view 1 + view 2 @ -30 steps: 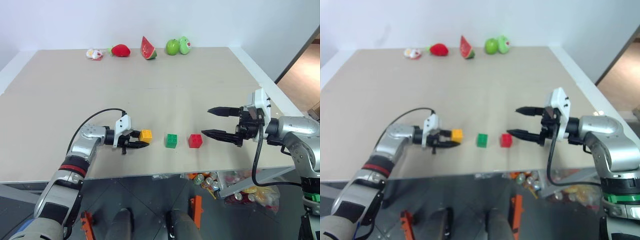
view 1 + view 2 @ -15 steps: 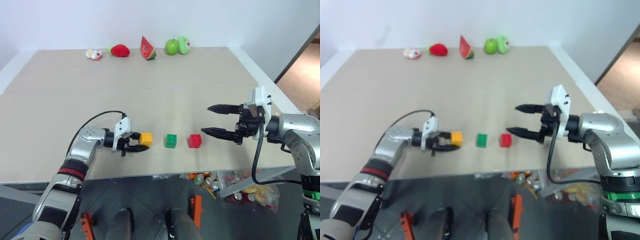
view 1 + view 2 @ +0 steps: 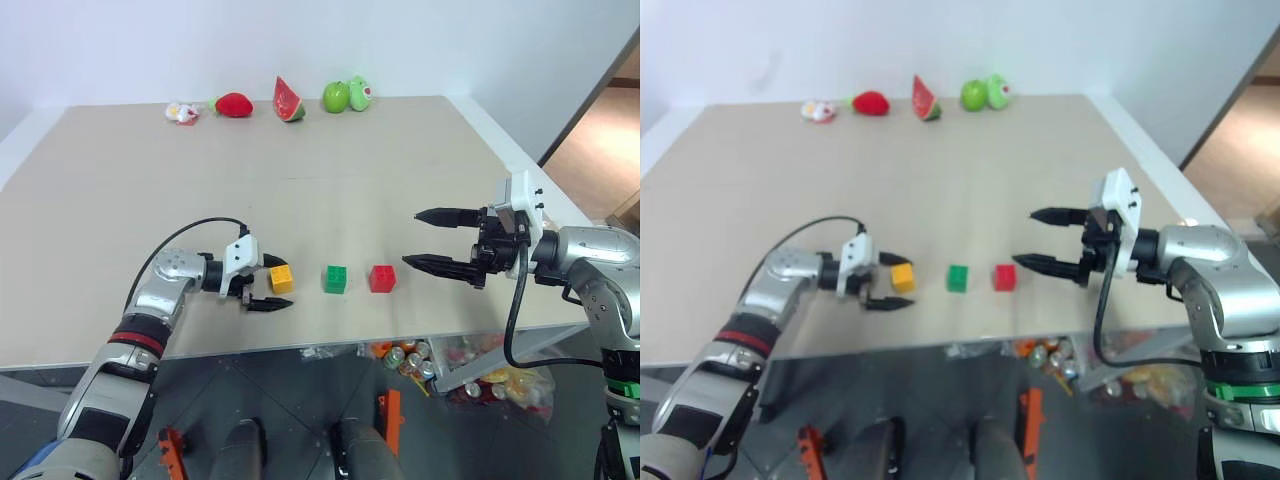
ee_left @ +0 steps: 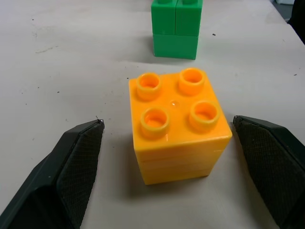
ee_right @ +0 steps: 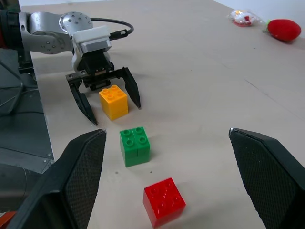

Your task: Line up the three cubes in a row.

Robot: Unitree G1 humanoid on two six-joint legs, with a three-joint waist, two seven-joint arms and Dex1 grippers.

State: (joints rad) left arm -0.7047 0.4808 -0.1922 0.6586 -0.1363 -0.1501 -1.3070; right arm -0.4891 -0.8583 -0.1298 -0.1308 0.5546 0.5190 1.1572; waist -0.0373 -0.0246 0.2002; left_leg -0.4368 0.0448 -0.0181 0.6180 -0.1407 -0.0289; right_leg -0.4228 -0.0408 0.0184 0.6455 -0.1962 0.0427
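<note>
Left gripper is spread wide around the yellow cube — released, a finger on each side, neither one touching it as far as the left wrist view lets me judge. The cube sits flat on the surface, near the front edge, with the green cube just beside it and the red cube next along. Three in a row, roughly evenly spaced; the task looks all but finished.

Right gripper hangs open too, grasping nothing, off past the red cube and apart from it.

What can go wrong now? The retreat. The yellow cube sits between the left fingers, so if the arm swings sideways instead of backing straight out, a finger could clip it and twist it out of line. It is light plastic — a brush would probably be enough to shift it. The row also lies close to the front edge, so a harder knock could send a cube toward the floor.

The left wrist view gives what the head views cannot: clear gaps between the fingers and the cube's sides, and the cube turned slightly askew against the green one behind it. The right wrist view adds the line itself — yellow, green, red, running straight.
</note>
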